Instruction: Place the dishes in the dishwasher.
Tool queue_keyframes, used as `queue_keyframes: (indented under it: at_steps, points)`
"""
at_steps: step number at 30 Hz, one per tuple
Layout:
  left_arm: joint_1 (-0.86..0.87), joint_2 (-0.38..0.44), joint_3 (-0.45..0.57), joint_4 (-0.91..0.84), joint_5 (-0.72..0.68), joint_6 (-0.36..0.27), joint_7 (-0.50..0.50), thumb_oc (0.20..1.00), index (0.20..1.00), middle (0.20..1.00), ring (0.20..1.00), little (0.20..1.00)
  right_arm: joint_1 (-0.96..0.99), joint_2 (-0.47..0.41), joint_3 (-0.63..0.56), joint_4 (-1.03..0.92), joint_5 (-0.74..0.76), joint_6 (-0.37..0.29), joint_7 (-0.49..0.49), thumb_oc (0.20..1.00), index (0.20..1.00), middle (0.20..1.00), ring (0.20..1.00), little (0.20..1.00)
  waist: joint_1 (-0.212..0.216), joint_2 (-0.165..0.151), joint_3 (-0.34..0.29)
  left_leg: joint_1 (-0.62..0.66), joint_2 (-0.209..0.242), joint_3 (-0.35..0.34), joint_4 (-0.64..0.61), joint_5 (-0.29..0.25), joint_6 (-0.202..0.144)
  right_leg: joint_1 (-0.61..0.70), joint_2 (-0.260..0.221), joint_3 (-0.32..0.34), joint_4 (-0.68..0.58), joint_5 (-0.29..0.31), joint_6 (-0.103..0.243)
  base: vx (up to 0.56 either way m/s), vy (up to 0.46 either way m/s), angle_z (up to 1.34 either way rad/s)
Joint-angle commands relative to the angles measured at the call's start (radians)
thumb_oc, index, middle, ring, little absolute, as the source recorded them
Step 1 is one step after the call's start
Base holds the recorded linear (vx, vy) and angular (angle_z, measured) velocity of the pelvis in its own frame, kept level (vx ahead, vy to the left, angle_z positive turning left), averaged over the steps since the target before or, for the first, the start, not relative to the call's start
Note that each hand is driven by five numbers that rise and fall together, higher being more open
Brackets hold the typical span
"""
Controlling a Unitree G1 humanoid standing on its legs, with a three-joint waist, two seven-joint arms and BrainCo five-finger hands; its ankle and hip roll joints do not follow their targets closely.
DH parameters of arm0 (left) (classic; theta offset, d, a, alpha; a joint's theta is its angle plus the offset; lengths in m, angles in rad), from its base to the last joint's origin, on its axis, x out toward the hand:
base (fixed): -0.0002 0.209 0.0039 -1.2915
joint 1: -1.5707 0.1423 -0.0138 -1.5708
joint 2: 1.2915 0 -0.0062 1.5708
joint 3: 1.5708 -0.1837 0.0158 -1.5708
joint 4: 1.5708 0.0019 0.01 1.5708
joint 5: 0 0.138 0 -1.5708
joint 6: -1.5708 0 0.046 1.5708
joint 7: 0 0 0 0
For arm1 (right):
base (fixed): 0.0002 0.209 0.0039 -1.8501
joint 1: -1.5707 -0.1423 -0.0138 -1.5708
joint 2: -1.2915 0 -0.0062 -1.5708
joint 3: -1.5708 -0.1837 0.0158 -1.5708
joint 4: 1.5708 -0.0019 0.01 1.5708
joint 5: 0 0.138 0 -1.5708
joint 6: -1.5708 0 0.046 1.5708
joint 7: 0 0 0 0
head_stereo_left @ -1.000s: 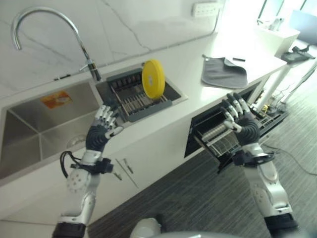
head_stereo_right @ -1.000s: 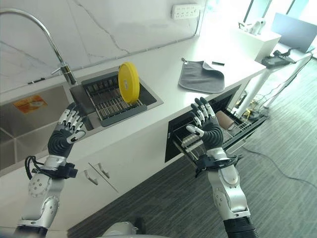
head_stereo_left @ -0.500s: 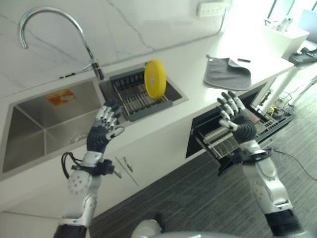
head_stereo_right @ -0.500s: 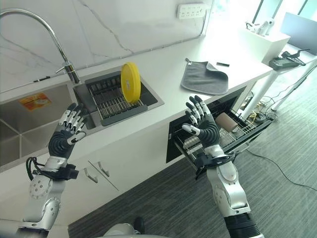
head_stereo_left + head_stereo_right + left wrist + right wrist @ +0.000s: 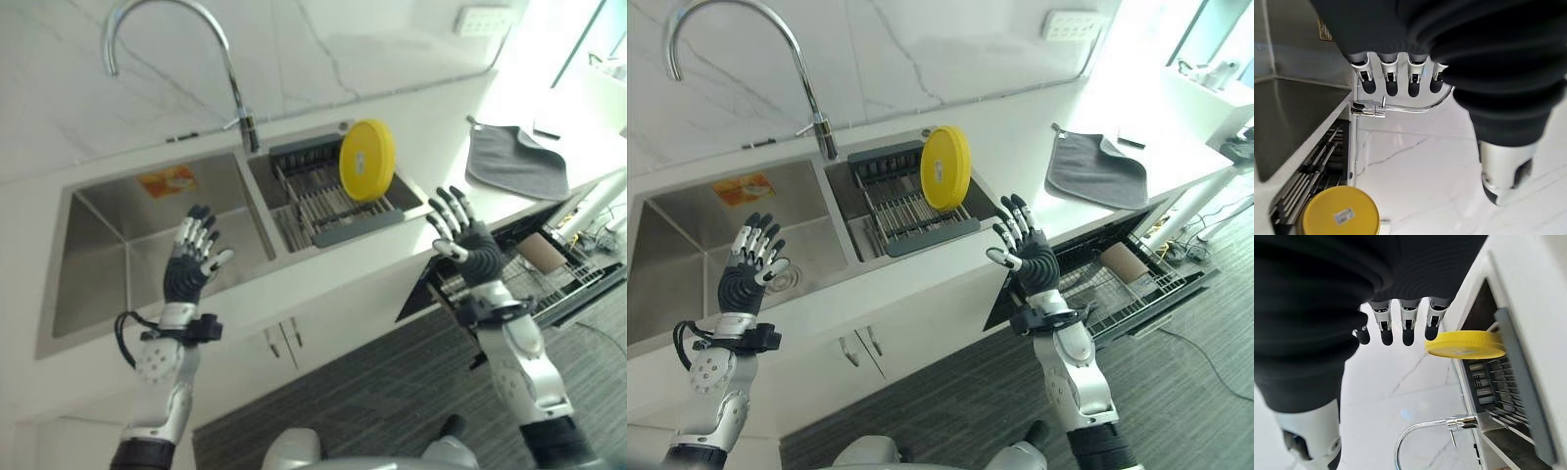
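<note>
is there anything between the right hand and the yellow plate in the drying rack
Nothing visible. The right hand is raised with open fingers in front of the counter, and the yellow plate stands on edge in the drying rack, open space between them.

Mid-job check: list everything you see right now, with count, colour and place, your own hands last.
Plate: one, yellow, standing on edge in the drying rack.
Drying rack: one, dark grey, in the right sink basin.
Sink: one, steel, left basin with an orange sticker.
Faucet: one, chrome, behind the sink.
Cloth: one, grey, on the white counter.
Dishwasher rack: one, wire, pulled out below the counter.
Wall socket: one, white, on the marble wall.
Left hand: raised, open, empty.
Right hand: raised, open, empty.
</note>
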Motion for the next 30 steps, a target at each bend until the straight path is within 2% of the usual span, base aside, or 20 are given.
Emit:
queue_keyframes:
  at_steps: [1,2,4,6,9,14,21,27,30]
  points:
    - [-0.021,0.029,-0.008,-0.099,0.045,-0.055,0.022,1.0,1.0,1.0,1.0,1.0,-0.075,-0.017,-0.004,-0.008,0.052,-0.046,-0.031,1.0,1.0,1.0,1.0,1.0,0.022,0.003,-0.059,0.001,0.075,0.097,-0.008,0.107,-0.049,0.072,-0.032,0.033,-0.056,-0.081,0.035,0.14,-0.09,-0.22]
    - [0.001,0.017,-0.008,-0.117,0.035,-0.061,0.026,1.0,1.0,1.0,1.0,1.0,-0.087,-0.017,0.015,-0.006,0.005,-0.059,-0.037,1.0,1.0,1.0,1.0,1.0,0.038,0.009,-0.054,-0.064,0.089,0.066,0.066,0.176,-0.07,0.094,-0.013,0.05,-0.097,-0.077,0.018,0.11,0.007,-0.24]
    - [0.019,0.005,0.003,-0.127,0.017,-0.065,0.006,1.0,1.0,1.0,1.0,1.0,-0.092,-0.018,0.029,-0.016,-0.034,-0.08,-0.054,1.0,1.0,1.0,1.0,1.0,0.055,0.035,-0.044,-0.132,0.131,0.062,0.017,0.288,-0.11,0.132,0.01,0.03,-0.14,-0.08,0.004,0.09,0.138,-0.12]
    - [0.012,-0.001,-0.008,-0.108,0.023,-0.061,-0.01,1.0,1.0,1.0,1.0,1.0,-0.084,-0.02,0.019,-0.023,-0.03,-0.069,-0.077,1.0,1.0,1.0,1.0,1.0,0.042,0.038,-0.048,-0.113,0.14,0.096,-0.053,0.276,-0.108,0.142,-0.004,-0.006,-0.146,-0.074,0.026,0.06,0.213,-0.2]
    - [-0.006,0.009,-0.02,-0.112,0.042,-0.046,-0.026,1.0,1.0,1.0,1.0,1.0,-0.043,-0.027,-0.012,-0.033,0.003,-0.066,-0.065,1.0,1.0,1.0,1.0,1.0,0.028,0.035,-0.053,-0.052,0.108,0.117,-0.18,0.242,-0.087,0.139,-0.045,-0.036,-0.128,-0.055,0.062,0.04,0.228,-0.32]
    - [0.009,0.028,0.015,-0.11,0.001,-0.029,-0.054,1.0,1.0,1.0,1.0,1.0,-0.003,-0.002,-0.027,-0.069,-0.02,-0.047,-0.049,1.0,1.0,1.0,1.0,1.0,0.023,0.027,-0.062,-0.012,0.067,0.131,-0.2,0.189,-0.048,0.113,-0.09,-0.042,-0.093,-0.04,0.075,0.05,0.084,0.15]
    - [0.016,0.02,0.012,-0.114,0.013,-0.028,-0.058,1.0,1.0,1.0,1.0,1.0,-0.013,0.0,-0.015,-0.072,-0.012,-0.04,-0.052,1.0,1.0,1.0,1.0,1.0,0.029,0.022,-0.073,-0.004,0.077,0.143,-0.202,0.181,-0.043,0.109,-0.08,-0.037,-0.097,-0.05,0.069,0.02,-0.056,0.06]
    - [0.019,0.018,0.009,-0.117,0.02,-0.037,-0.044,1.0,1.0,1.0,1.0,1.0,-0.022,-0.004,0.006,-0.058,0.017,-0.014,-0.028,1.0,1.0,1.0,1.0,1.0,0.031,0.023,-0.082,-0.002,0.1,0.157,-0.201,0.198,-0.059,0.133,-0.046,-0.04,-0.125,-0.065,0.059,0.0,-0.062,-0.14]
    - [0.016,0.017,-0.001,-0.117,0.03,-0.044,-0.033,1.0,1.0,1.0,1.0,1.0,-0.037,-0.003,0.012,-0.049,0.035,-0.025,-0.044,1.0,1.0,1.0,1.0,1.0,0.035,0.024,-0.086,-0.005,0.11,0.155,-0.2,0.208,-0.067,0.145,-0.027,-0.039,-0.137,-0.075,0.054,-0.03,-0.056,-0.03]
